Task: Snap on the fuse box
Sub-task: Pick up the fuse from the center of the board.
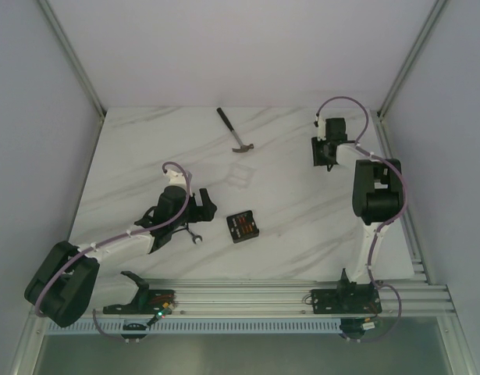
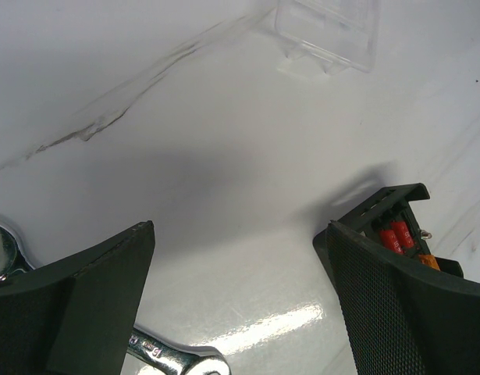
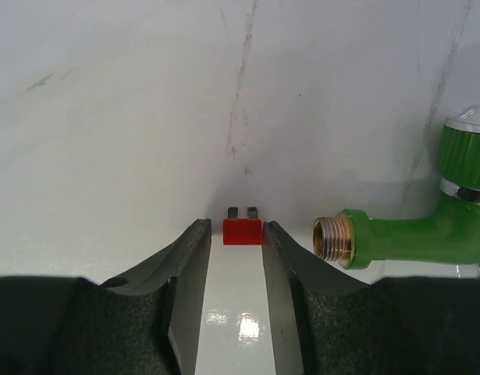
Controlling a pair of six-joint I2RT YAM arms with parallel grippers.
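Top external view: the fuse box [image 1: 243,226] lies flat on the white marbled bench [image 1: 302,203], roughly mid-width and toward the near side, its black square body tilted a little and rows of red and orange fuses showing in its open top. The left gripper [image 1: 203,205] hangs just to the left of it, apart from it, with a wrench [image 1: 191,235] lying on the bench at its near side. Farther back from the fuse box sits a clear plastic piece [image 1: 241,173], separate from it, and beyond that a hammer [image 1: 235,130] rests near the far edge. The right gripper [image 1: 325,156] is at the far right of the bench, well apart from the fuse box. Left wrist view: the left gripper's jaws stand wide with nothing between them but bare bench; one corner of the fuse box, with red fuses in their slots, shows just behind the right-hand finger [image 2: 403,305], while the wrench's shiny end pokes out under the other finger and the clear plastic piece is at the top of the picture. Right wrist view: the right gripper's jaws are drawn narrow, and a small loose red fuse [image 3: 243,231] sits right at their tips, its two metal prongs pointing away; I cannot tell whether the fingers pinch it or only flank it. A green fitting [image 3: 427,234] with a brass threaded end lies on the bench just beside the right-hand finger.
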